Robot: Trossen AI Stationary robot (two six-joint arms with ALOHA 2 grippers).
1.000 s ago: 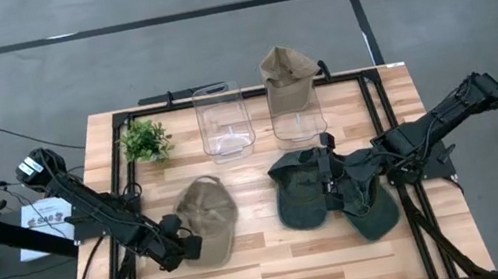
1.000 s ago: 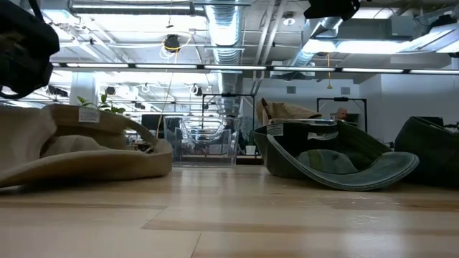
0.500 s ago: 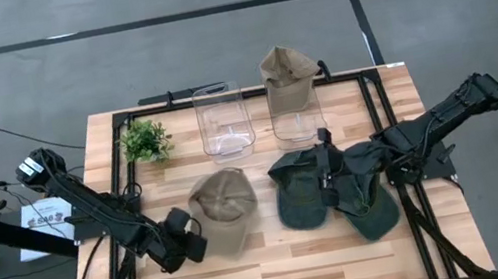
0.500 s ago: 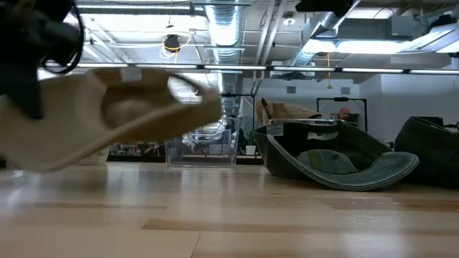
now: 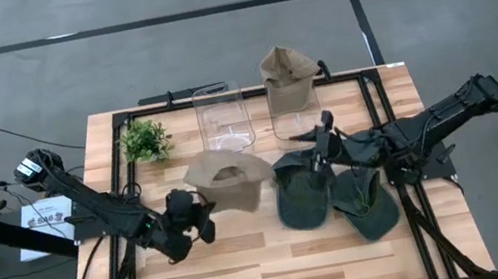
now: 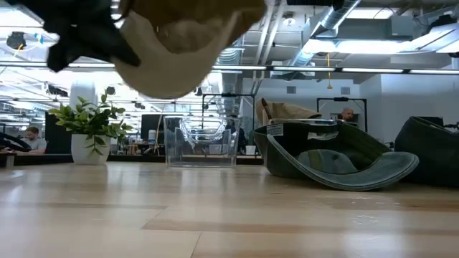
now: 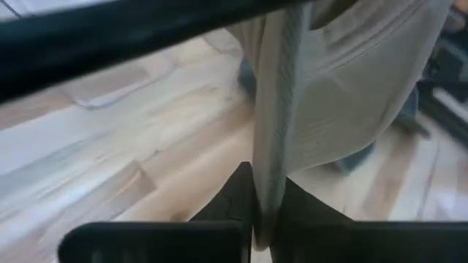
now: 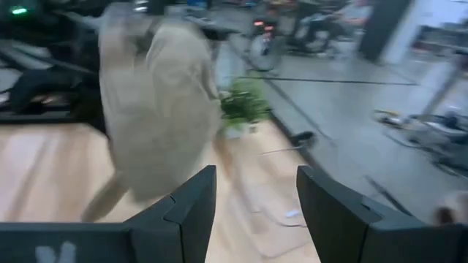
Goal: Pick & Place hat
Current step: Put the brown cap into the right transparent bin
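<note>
lifting now, our left end effector [image 5: 202, 211] pinches the tan hat [image 5: 225, 179] by its brim; a second ago it lay on the surface [image 5: 280, 266], so it is picked and nears the empty clear bin [image 5: 223, 118]. our right end effector [image 5: 323, 143] hovers open over the green hats [image 5: 302, 202].

In the low view we are seeing the tan hat [image 6: 183, 50] cut off by the upper edge, its crown out of sight, and the left gripper [image 6: 86, 39] beside it is smearing into a dark blur. In the left wrist view the hat's brim [image 7: 274, 124] is running out past the frame, clamped between the fingers [image 7: 234, 204]. In the right wrist view, beyond the right gripper [image 8: 256, 208], the hat [image 8: 157, 109] and the plant [image 8: 245, 106] are blurring. The far-off person [image 6: 32, 136] is too small to make out.
</note>
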